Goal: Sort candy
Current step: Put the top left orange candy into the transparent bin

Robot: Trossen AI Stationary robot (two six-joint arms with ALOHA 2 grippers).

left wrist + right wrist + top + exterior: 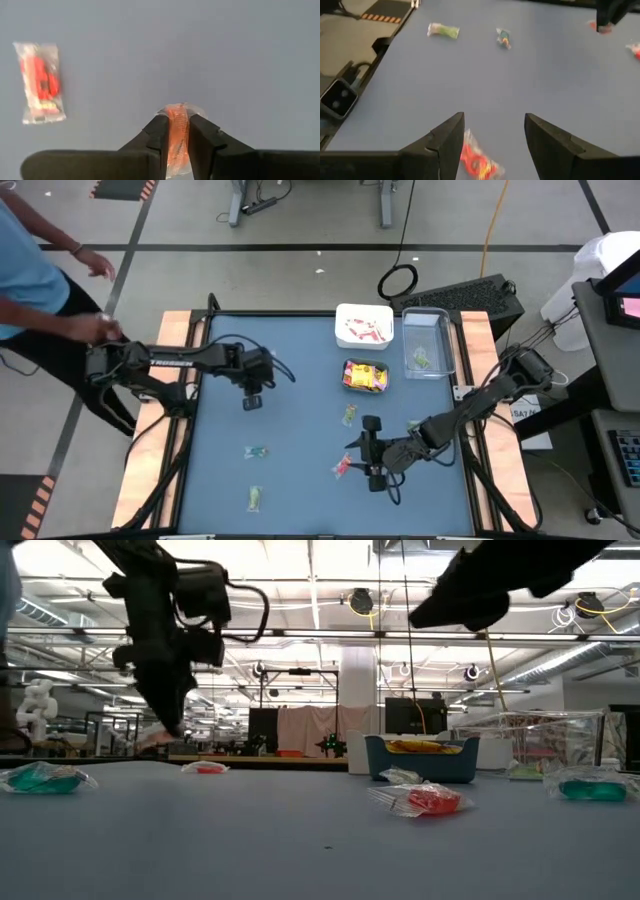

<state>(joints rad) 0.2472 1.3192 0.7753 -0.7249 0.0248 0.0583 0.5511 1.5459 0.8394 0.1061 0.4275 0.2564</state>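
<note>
Orange-red candy in a clear wrapper (177, 137) is sitting pinched between the fingers of the left gripper (252, 401), which is raised above the left-centre of the blue table (300, 480); the fingers are closing on the wrapper's narrow waist, probably because that is the firmest part to grip. Another red sweet (41, 90) is lying near it, apart from the fingers. The right gripper (372, 442) is hovering over the near right part of the table with its fingers partly open, a red piece (476, 161) showing on the table between them, so it is likely lining up its own pick. Sorted sweets are already resting in the white tub (345, 313), the teal tub (350, 385) and the clear tub (445, 340) at the far right. Green pieces (256, 451) are waiting loose on the table; I cannot tell their exact kind.
</note>
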